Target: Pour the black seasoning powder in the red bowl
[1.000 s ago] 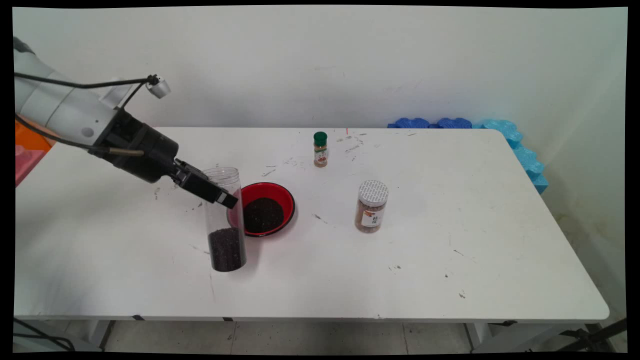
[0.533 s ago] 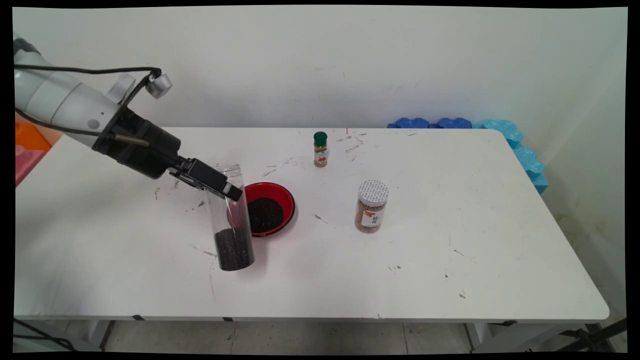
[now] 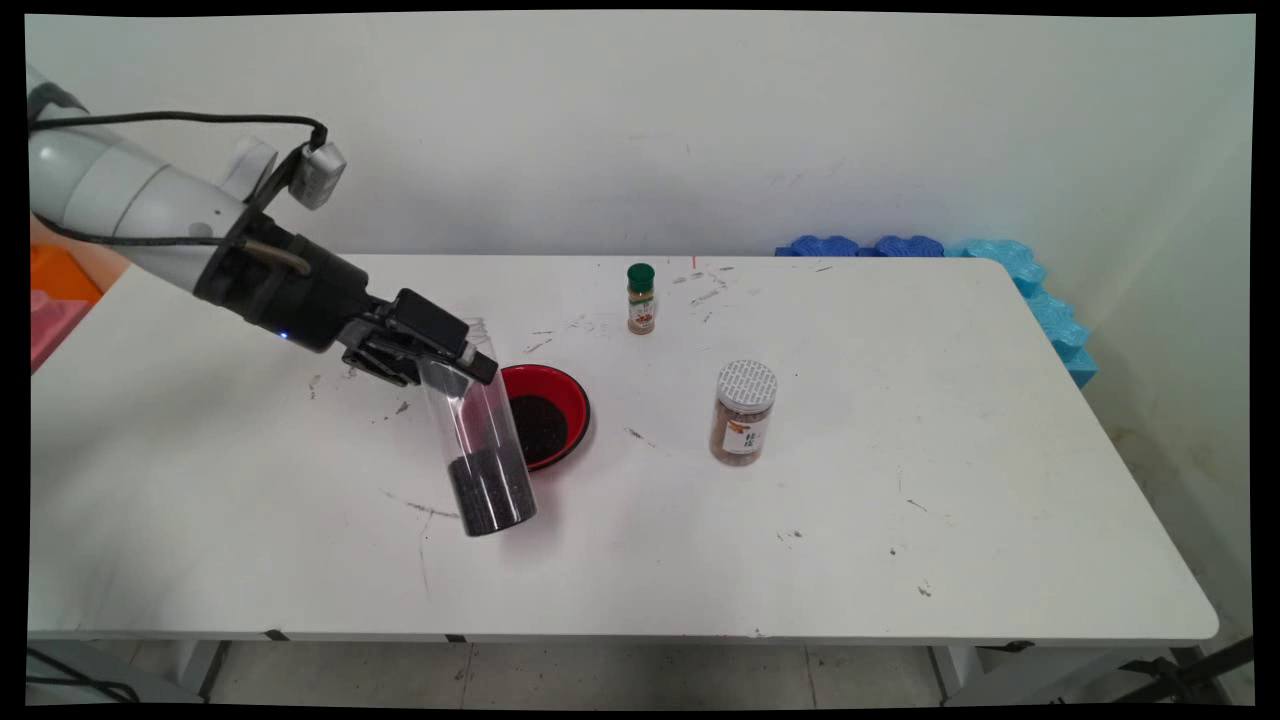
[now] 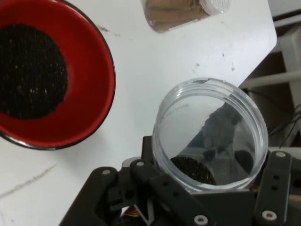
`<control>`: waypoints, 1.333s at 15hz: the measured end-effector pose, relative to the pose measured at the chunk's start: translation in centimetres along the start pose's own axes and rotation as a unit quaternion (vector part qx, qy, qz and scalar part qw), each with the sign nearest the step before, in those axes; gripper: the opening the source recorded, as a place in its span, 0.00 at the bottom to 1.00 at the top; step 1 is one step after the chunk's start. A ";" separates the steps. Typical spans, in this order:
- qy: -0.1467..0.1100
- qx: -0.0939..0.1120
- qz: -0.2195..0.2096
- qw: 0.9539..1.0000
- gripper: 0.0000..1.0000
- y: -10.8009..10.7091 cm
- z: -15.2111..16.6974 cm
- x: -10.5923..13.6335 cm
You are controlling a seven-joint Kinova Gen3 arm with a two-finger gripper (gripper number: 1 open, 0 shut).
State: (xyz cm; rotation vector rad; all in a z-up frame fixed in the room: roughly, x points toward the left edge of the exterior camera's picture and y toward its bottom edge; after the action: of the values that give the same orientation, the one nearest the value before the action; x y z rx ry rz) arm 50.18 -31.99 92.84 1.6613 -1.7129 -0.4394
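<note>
Clear smooth plastic jar [image 3: 478, 440], glossy red bowl [image 3: 565, 392], scuffed matt white table [image 3: 900, 450]

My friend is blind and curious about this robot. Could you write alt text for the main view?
A black gripper on a white robot arm holds a tall clear jar, tilted and partly filled with dark grains, beside a red bowl of the same grains on a white table. Farther right stand a white-lidded jar and a small green-capped bottle.
</note>
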 end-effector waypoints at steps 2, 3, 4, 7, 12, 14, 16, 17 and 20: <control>0.000 -0.002 -0.030 1.000 0.00 -0.1 0.1 -0.1; 0.000 -0.002 -0.038 0.999 0.00 -0.2 0.1 -0.1; 0.001 -0.003 -0.053 0.999 0.00 -0.3 0.1 -0.2; -0.002 -0.005 -0.091 0.996 0.00 -0.5 0.3 -0.4; -0.004 -0.014 -0.166 0.986 0.00 -0.8 0.8 -0.2; -0.004 -0.019 -0.197 0.980 0.00 -1.0 0.9 -0.1; -0.005 -0.024 -0.224 0.974 0.00 -1.1 1.0 0.0; -0.006 -0.027 -0.237 0.971 0.00 -1.2 1.1 0.1; -0.005 -0.033 -0.275 0.961 0.00 -1.3 1.3 0.3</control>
State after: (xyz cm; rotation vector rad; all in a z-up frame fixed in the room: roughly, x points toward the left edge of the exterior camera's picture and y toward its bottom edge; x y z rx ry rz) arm 50.30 -32.71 91.16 2.0783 -1.2043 -0.7525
